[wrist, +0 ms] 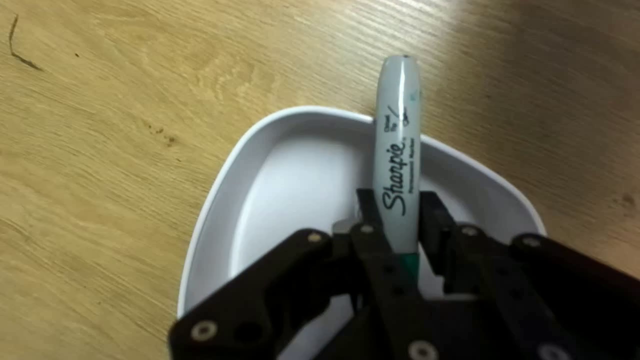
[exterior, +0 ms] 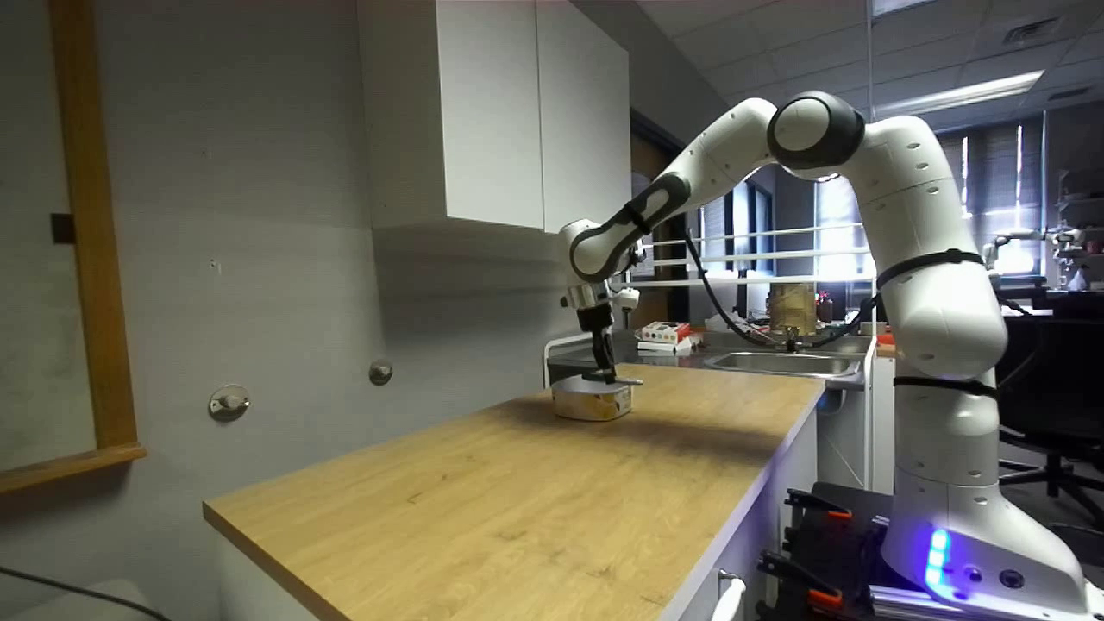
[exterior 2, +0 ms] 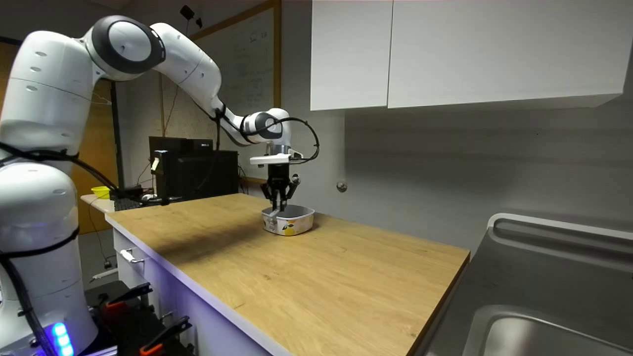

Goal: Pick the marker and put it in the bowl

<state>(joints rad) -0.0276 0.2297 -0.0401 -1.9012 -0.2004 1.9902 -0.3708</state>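
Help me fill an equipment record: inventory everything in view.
countertop: 1, brown, central in both exterior views
bowl: 1, white with yellow print, on the countertop
marker: 1, grey with green, held over the bowl
cabinet doors: 2 per exterior view, white, overhead
sink: at least 1, metallic, past the countertop
box: at least 1, white and red, by the sink
whiteboard: at least 1, greyish, on the wall
fittings: 2, metallic, on the wall
container: 1, yellow, background
dark equipment: count unclear, black, background
chair: 1, black, background
clamps: 2, black and orange, beside the countertop
arm: 1 nearby, white, reaching over the countertop
gripper: 1, black, gripping the marker
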